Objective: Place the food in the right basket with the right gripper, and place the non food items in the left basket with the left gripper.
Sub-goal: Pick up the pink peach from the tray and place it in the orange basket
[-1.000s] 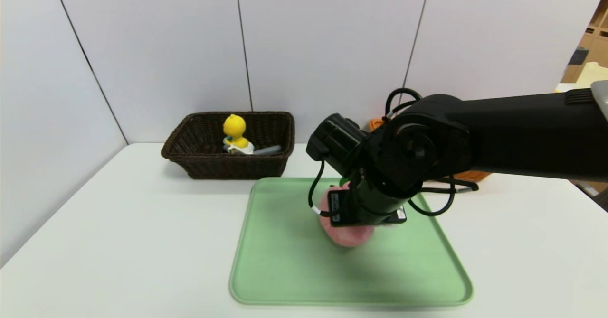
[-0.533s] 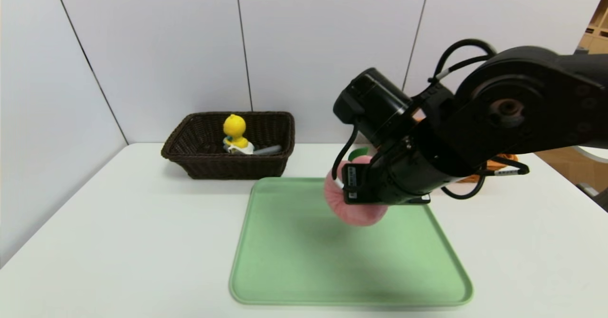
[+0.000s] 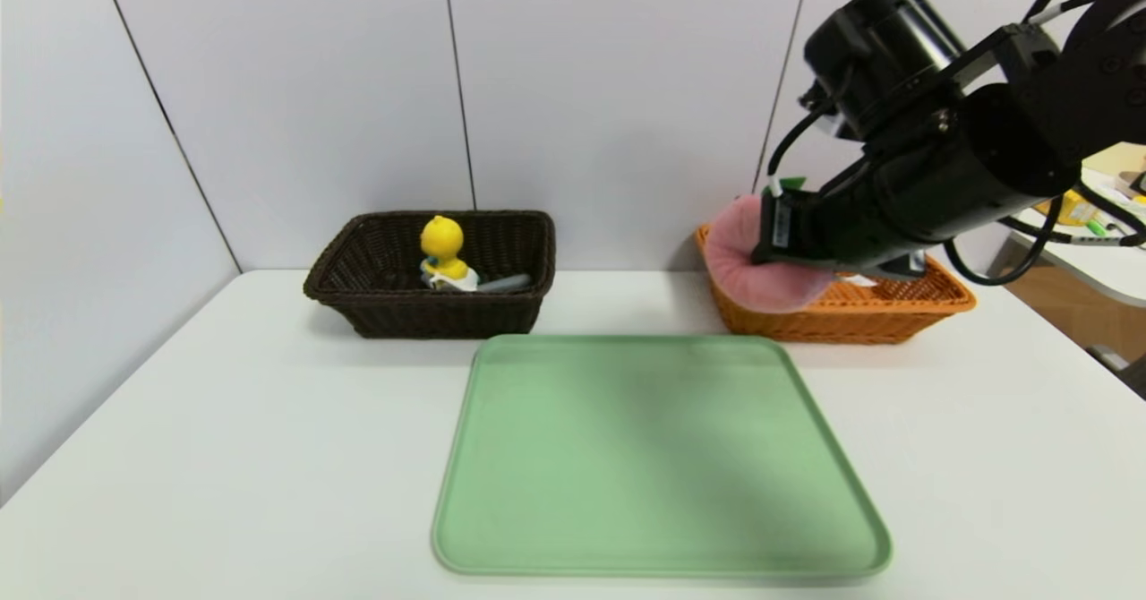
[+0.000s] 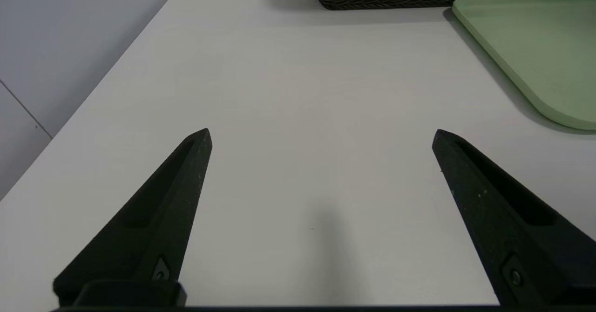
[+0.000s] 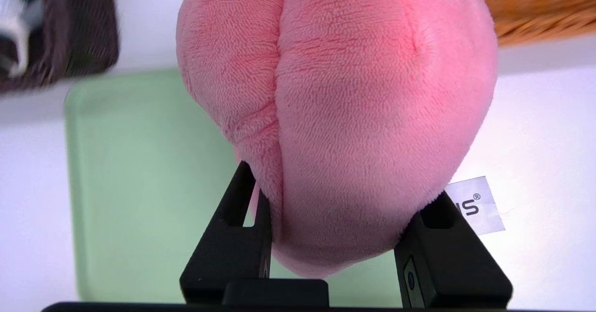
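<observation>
One item's left: your right hand [image 3: 777, 233] is clamped on the pink plush peach [image 3: 761, 260], hanging over the near-left rim of the orange basket [image 3: 904, 309]. Basket's middle lies further right, so I'd carry it that way before dropping; left hand [image 4: 321, 137] sits wide and empty over the counter [image 4: 298, 93].

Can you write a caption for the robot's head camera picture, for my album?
Right gripper carries a pink plush peach at the orange wicker basket's near corner.

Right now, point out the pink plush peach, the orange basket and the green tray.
pink plush peach [image 3: 761, 269], head view, its rounded underside.
orange basket [image 3: 850, 321], head view, its front wall.
green tray [image 3: 645, 457], head view, its bare floor.
</observation>
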Robot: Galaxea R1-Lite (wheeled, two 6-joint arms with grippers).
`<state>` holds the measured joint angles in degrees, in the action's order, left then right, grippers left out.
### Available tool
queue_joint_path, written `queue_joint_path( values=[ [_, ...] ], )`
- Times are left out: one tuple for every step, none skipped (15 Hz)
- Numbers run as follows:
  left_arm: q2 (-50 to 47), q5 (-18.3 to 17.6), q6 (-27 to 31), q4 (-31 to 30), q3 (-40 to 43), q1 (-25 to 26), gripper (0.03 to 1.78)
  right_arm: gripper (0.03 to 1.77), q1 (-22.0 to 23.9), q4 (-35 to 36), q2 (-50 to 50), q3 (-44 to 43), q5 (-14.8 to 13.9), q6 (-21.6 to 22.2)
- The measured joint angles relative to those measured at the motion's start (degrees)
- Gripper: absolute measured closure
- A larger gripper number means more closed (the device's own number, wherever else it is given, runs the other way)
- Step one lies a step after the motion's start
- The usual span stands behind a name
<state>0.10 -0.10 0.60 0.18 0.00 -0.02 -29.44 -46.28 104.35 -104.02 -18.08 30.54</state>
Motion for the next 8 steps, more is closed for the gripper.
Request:
queue_joint_path(
  values=[
    [0.0,0.0,0.04,0.0,0.0,0.0,0.12,1.1,3.04,0.35,0.59,-2.1,0.22,-1.41],
    [0.0,0.0,0.04,0.0,0.0,0.0,0.12,1.1,5.79,1.18,1.44,-4.19,0.55,-2.84],
    [0.0,0.0,0.0,0.0,0.0,0.0,0.12,1.1,8.55,3.0,2.45,-5.75,0.83,-4.19],
    [0.0,0.0,0.02,0.0,0.0,0.02,0.12,1.1,10.92,5.49,3.58,-6.56,0.99,-5.62],
    [0.0,0.0,0.04,0.0,0.0,0.02,0.12,1.1,13.04,8.3,4.88,-7.0,1.07,-6.95],
    [0.0,0.0,0.0,-0.02,0.0,0.02,0.12,1.1,14.88,11.0,6.36,-7.23,1.08,-8.11],
    [0.0,0.02,0.0,0.0,0.0,0.02,0.12,1.1,16.24,12.81,7.89,-7.36,1.11,-8.8],
    [0.0,0.0,0.0,-0.02,0.0,0.02,0.12,1.1,17.54,13.98,9.46,-7.41,1.18,-9.4]
  ],
)
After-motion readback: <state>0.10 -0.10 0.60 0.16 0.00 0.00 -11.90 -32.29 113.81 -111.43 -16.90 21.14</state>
